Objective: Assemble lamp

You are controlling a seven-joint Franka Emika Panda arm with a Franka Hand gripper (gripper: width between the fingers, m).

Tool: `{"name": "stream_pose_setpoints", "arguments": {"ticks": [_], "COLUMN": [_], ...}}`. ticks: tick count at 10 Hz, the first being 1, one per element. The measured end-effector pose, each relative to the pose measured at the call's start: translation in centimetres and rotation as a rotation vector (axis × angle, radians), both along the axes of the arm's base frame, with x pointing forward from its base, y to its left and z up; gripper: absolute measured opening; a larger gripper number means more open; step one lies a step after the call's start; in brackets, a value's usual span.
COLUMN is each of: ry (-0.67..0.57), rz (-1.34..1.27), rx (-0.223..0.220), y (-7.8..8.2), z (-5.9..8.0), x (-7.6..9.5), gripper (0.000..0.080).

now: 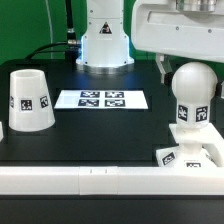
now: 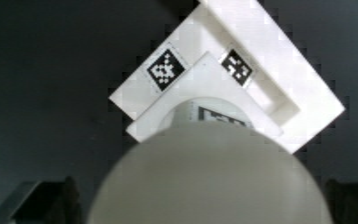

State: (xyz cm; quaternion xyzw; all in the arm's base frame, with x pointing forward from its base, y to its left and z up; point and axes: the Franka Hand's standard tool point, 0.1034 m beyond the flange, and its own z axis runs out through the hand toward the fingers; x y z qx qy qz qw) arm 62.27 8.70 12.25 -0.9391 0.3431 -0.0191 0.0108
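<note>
Bulb post (image 1: 192, 100) upright on the square base (image 1: 172, 157), round top smack inside the wide-open, empty gripper (image 1: 191, 70).

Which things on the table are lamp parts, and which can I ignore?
Lamp parts:
shade
bulb post, standing on the base
base

Ignore:
marker board
white rail along the table's near edge in the exterior view
</note>
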Motion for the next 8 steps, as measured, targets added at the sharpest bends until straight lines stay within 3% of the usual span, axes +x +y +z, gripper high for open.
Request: {"name": "stream_pose_setpoints", "arguments": {"ticks": [8], "ry": [-0.033], "rz": [0.85], "rx": [-0.05], "y": [0.28], "z": [0.08], "x": [0.35], "gripper": [0.0698]}}
